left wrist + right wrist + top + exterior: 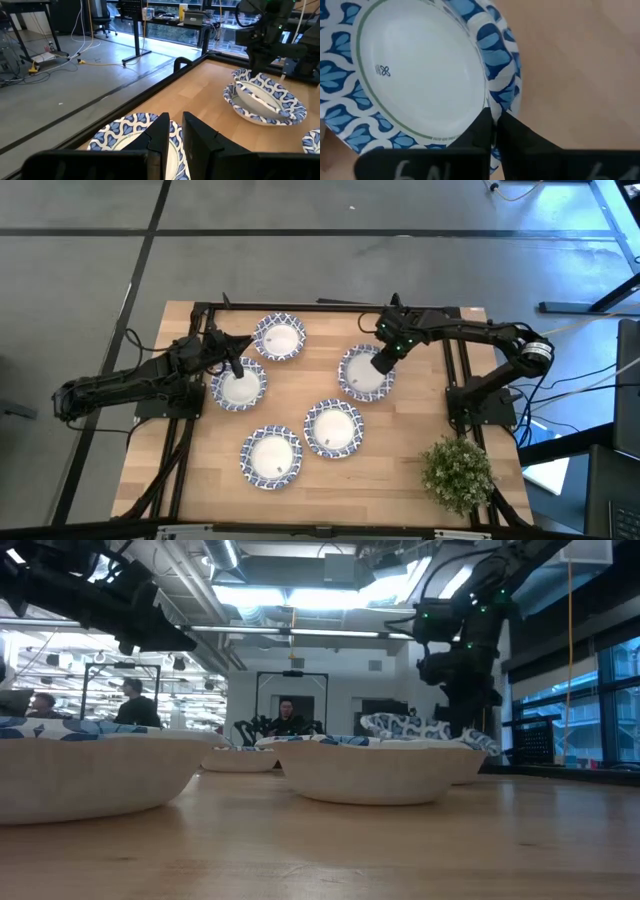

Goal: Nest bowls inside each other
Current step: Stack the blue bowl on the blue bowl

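Several blue-and-white rimmed bowls sit on the wooden table. My left gripper point(238, 370) is over the far rim of the left bowl point(238, 388), its fingers nearly together point(176, 135). My right gripper point(383, 361) is shut on a tilted bowl point(260, 92) that lies inside another bowl point(265, 114) on the table's right. Three more bowls rest on their bases: one at the far side point(279, 337), one in the middle point(333, 428) and one near point(271, 457). My left gripper is above the left bowl's far rim point(172, 131) with nothing in the narrow gap between its two fingers, coming slanting down from the table's left. The bowl sits flat on the table. My right gripper pinches the tilted bowl's patterned rim point(490, 107) between its two fingers point(515, 132), coming from above. The held side is raised; the opposite edge rests inside the bowl beneath point(512, 100).
A green potted plant point(458, 472) stands at the near right corner. Black frame rails point(455, 370) run along the table's sides and far edge. Bare wood lies between the bowls and the plant. People show in the room beyond in the low view.
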You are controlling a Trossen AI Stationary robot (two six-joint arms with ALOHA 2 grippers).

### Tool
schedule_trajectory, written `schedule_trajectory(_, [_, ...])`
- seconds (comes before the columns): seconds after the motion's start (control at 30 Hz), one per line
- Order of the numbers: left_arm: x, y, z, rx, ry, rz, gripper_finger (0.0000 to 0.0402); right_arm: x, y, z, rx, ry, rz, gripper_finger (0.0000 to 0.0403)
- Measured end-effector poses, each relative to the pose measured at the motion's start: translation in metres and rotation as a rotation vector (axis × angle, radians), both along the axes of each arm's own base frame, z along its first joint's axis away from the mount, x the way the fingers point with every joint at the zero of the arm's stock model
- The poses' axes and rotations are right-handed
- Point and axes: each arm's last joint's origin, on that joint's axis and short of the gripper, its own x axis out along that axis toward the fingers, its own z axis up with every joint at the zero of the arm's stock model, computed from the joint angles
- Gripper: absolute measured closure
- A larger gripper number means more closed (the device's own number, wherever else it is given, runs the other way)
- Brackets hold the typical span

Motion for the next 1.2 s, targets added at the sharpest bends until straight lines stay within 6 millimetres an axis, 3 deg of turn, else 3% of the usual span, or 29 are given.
schedule_trajectory(0.57, [0.000, 0.000, 0.000, 0.001, 0.000, 0.000, 0.0354, 0.005, -0.002, 0.002, -0.040, -0.040, 0.030, 0.0278])
schedule_trajectory(0.93, [0.000, 0.000, 0.000, 0.000, 0.000, 0.000, 0.0354, 0.035, -0.014, 0.047, -0.129, -0.334, 0.120, 0.0275])
schedule_trajectory(1.2, [0.000, 0.000, 0.000, 0.000, -0.001, 0.000, 0.0354, 0.041, -0.018, 0.063, -0.187, -0.396, 0.155, 0.0275])
